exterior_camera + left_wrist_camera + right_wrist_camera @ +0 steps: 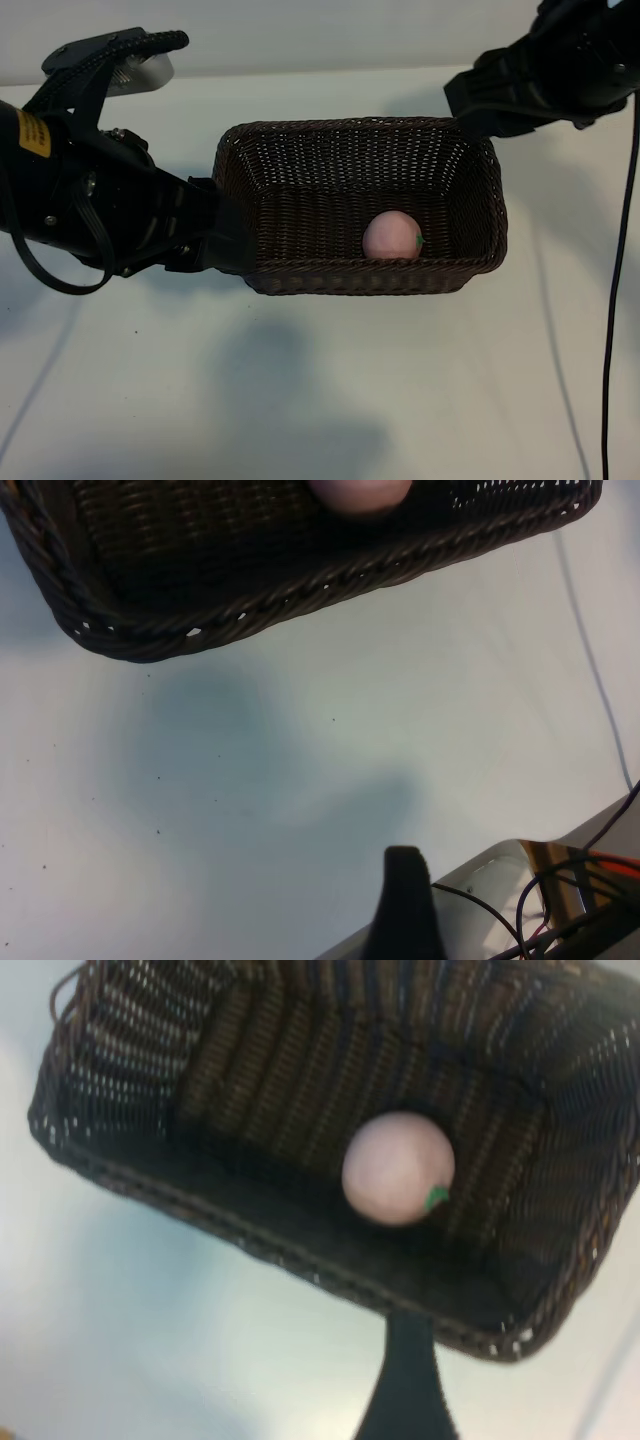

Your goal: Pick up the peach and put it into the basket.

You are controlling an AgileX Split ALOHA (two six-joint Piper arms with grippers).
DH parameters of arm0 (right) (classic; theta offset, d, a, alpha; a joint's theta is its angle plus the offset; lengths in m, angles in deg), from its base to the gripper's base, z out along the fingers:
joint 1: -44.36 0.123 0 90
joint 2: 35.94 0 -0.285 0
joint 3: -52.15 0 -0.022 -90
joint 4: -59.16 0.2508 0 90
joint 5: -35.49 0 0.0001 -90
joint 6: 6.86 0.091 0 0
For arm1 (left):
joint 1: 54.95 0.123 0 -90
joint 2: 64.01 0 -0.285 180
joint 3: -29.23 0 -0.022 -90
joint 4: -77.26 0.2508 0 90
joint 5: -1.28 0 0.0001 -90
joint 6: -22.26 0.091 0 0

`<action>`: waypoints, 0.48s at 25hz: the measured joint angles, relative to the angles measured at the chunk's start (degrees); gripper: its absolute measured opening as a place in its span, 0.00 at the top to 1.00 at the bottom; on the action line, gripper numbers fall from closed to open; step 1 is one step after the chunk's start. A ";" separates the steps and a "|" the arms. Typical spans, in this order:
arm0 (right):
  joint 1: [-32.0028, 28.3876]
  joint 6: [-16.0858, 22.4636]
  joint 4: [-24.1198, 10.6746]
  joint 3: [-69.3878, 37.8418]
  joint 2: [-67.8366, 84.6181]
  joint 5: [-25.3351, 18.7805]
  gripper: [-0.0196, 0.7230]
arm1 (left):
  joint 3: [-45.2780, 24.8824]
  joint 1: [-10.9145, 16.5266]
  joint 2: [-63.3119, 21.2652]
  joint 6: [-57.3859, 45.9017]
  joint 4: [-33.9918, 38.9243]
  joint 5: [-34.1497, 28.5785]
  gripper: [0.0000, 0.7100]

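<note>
Exterior view: peach (392, 236) lies inside basket (300, 275), at near wall, right of centre. Left pincer (222, 232) at basket's left end, jaws wide, nothing held. Right pincer (490, 100) over far right corner, wide, empty; peach below it, toward near wall

Left wrist view: basket rim (300, 590) ahead of pincer, peach edge (358, 492) just beyond rim; pale worktop (300, 780) beneath, lightly speckled

Right wrist view: peach (398, 1167) beyond fingertip (408, 1380), on basket floor. Looks light, smooth, round, likely rolls; grasp across widest part. Task appears done
</note>
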 joint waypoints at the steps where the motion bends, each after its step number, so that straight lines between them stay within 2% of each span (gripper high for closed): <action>1: 0.00 0.00 0.00 0.00 0.43 -0.96 0.25 | 0.00 0.00 0.00 0.00 0.00 0.00 0.24; 7: 0.00 -0.48 0.00 0.00 3.15 -6.14 0.25 | 0.00 0.00 0.00 0.00 0.00 0.00 0.24; 12: 0.00 -0.55 1.85 0.00 5.98 -7.69 0.25 | 0.00 0.00 0.00 0.00 0.00 0.00 0.24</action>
